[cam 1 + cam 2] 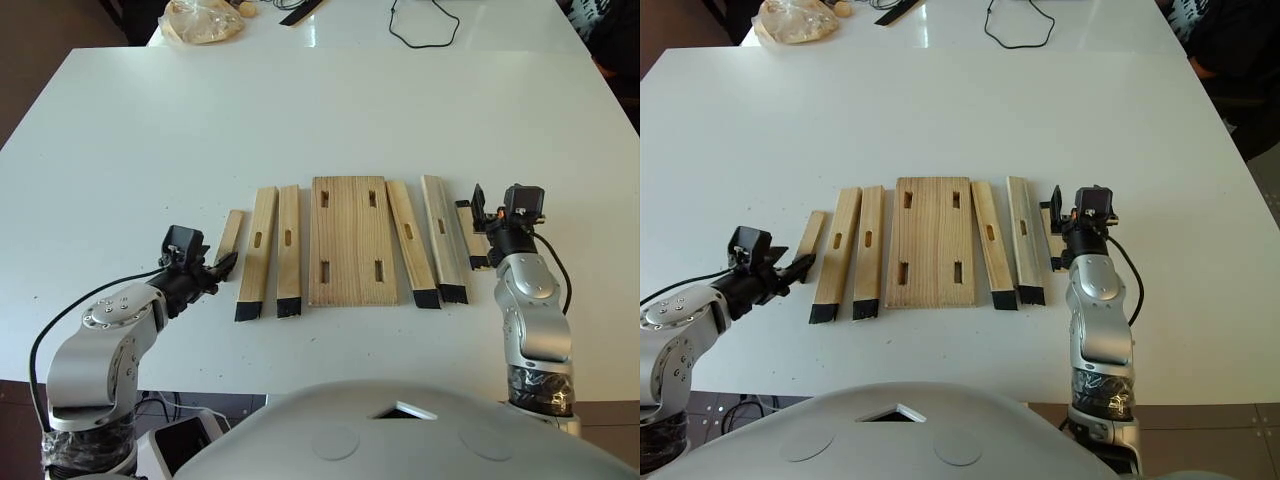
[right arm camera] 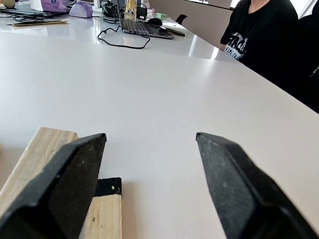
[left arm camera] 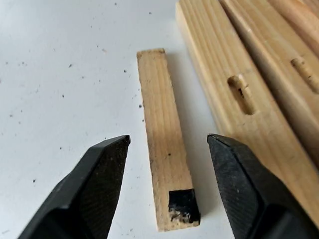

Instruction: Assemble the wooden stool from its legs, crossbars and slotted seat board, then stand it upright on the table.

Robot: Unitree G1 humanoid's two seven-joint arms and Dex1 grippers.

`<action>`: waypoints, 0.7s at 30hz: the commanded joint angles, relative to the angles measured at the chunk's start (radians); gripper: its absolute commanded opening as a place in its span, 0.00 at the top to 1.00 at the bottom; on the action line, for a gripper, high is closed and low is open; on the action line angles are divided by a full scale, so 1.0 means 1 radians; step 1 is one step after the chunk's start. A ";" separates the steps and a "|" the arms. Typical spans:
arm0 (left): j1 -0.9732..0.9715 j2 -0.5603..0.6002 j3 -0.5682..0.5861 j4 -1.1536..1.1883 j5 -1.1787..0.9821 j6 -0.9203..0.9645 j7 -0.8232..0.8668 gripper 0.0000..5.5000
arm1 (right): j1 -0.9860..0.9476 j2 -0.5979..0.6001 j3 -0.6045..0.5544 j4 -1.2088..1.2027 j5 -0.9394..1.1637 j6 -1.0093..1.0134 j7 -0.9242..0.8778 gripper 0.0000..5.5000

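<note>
Where the slotted seat board [image 1: 348,240] lies flat on the white table [image 1: 300,110], its four slots facing up, the other stool parts are set out in a row on either side of it, all running the same way as the board. Just left of the seat board lie the inner left leg [image 1: 288,250] and the outer left leg [image 1: 258,252], each with one slot in its face and a black near end. Farther from the seat board on that side is the short left crossbar [image 1: 229,236]. Right of the seat board lie the inner right leg [image 1: 412,243] and the outer right leg [image 1: 443,237], also black at the near end. Beyond them is the right crossbar [image 1: 472,245], partly hidden by the arm.

The left gripper [image 3: 168,140] sits low on the seat board's left, at the near end of the left crossbar. Its fingers [image 3: 99,184] are spread wide with the crossbar's black-tipped end between them; a gap shows on both sides, so nothing is pinched. The right gripper [image 2: 149,137] is on the seat board's right, over the right crossbar, spread and holding nothing. One finger seems to hang just over the wood, though I cannot tell whether it touches.

Well beyond the seat board, at the table's far edge, lie a crumpled bag [image 1: 203,20] and a black cable [image 1: 425,25].
</note>
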 commanded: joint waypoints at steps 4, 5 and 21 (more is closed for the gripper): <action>0.054 0.033 -0.044 0.045 -0.028 0.028 -0.048 0.51 | -0.004 -0.007 0.007 -0.002 -0.002 0.021 0.009 0.40; 0.060 0.043 -0.055 0.047 -0.038 0.032 -0.065 0.53 | -0.003 -0.005 0.011 -0.003 -0.003 0.022 0.008 0.40; 0.007 0.152 -0.028 0.395 0.012 -0.313 -0.157 0.76 | -0.016 0.020 0.028 -0.020 -0.003 0.032 -0.015 0.40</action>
